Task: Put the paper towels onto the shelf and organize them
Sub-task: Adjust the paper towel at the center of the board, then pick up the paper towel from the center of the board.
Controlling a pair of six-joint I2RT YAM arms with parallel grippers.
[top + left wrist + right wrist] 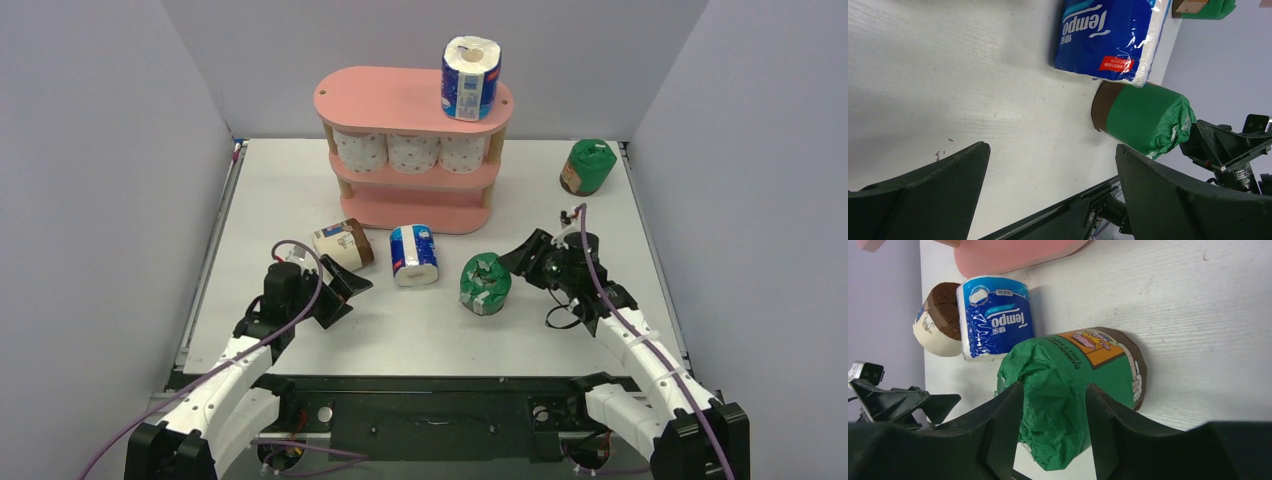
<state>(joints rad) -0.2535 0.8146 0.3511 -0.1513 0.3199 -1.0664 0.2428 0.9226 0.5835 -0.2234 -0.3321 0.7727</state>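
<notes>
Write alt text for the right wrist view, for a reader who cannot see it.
A green-wrapped roll sits on the white table, its crumpled end nearest the open right pincer. Beyond it lie a blue-and-white roll and a brown-ended roll, with the pink shelf at the top edge.

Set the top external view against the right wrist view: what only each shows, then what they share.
Top external only: three dotted white rolls on the shelf's middle tier, an upright blue-and-white roll on its top board, a far green roll. Right wrist only: the orange label on the near green roll. Both: that roll, the lying Tempo roll, the brown-ended roll, the shelf's base.
</notes>
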